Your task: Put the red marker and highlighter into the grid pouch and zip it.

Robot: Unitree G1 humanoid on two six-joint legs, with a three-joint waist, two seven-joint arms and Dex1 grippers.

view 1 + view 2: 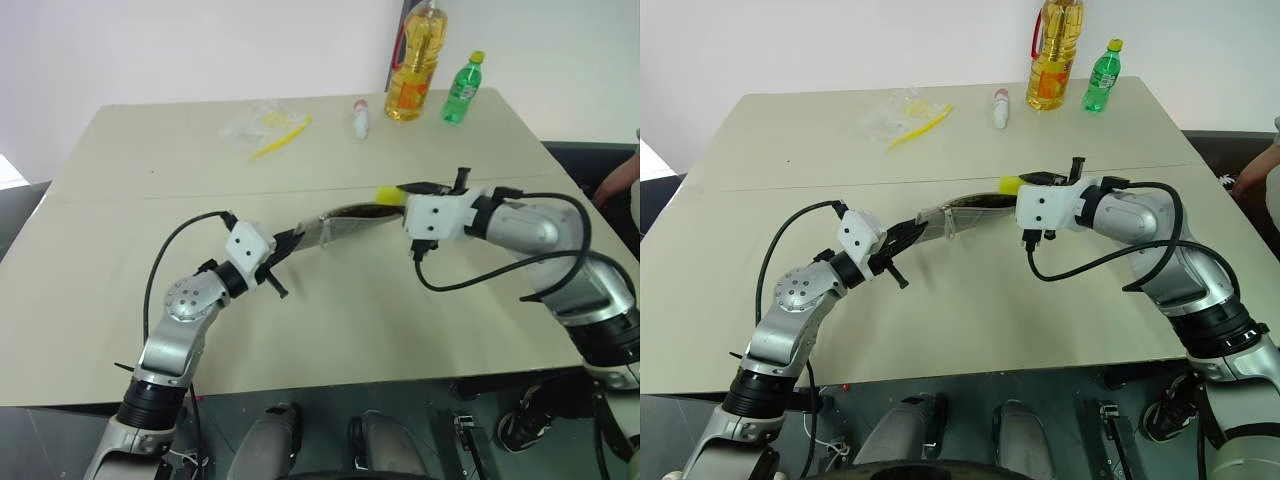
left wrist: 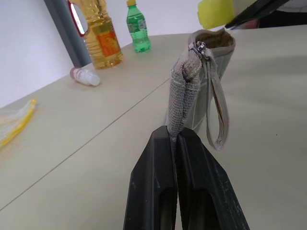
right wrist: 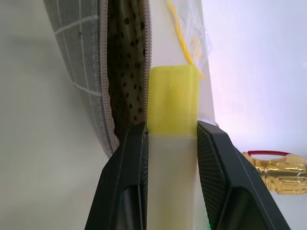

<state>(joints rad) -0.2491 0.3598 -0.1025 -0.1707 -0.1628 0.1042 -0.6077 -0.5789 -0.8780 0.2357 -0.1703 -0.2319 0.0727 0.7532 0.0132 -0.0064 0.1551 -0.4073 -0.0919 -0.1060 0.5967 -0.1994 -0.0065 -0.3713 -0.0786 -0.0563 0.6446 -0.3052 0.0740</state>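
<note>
Grey grid pouch [image 2: 192, 91] held up off the worktop [image 1: 330, 330] mid-table, mouth unzipped; no readable writing anywhere. Left gripper [image 2: 176, 143] fingers pressed together, pinching the pouch's end. Right gripper [image 3: 171, 134] fingers pinching the highlighter [image 3: 173, 100], its yellow cap right at the pouch mouth. Oil bottle [image 1: 417, 62], green bottle [image 1: 462, 88], white tube [image 1: 360, 117], clear bag [image 1: 262, 126] well apart at far edge. Near worktop open.
</note>
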